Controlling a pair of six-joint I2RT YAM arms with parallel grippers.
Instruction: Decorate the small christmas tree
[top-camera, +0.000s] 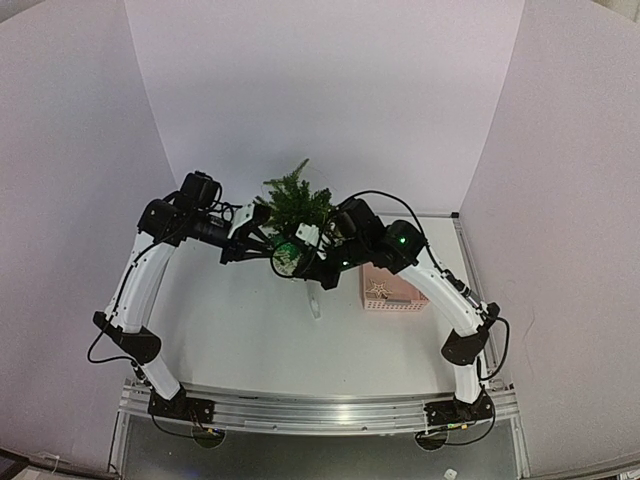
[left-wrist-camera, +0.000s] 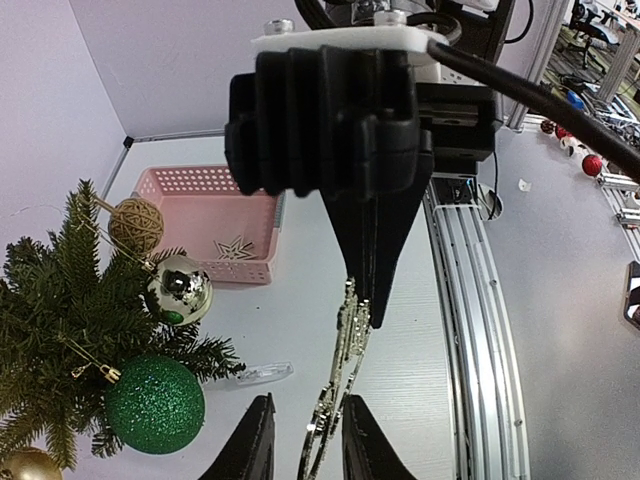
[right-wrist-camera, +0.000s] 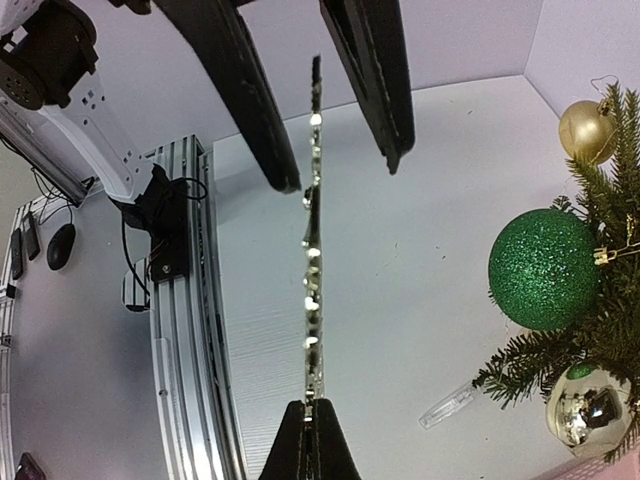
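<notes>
Dark green bushy small christmas tree

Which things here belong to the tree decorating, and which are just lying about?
Job: small christmas tree, its green bauble, glittery ornament in right gripper, pink basket.
Lying about: clear plastic piece, red baubles off to the side, computer mouse.
</notes>
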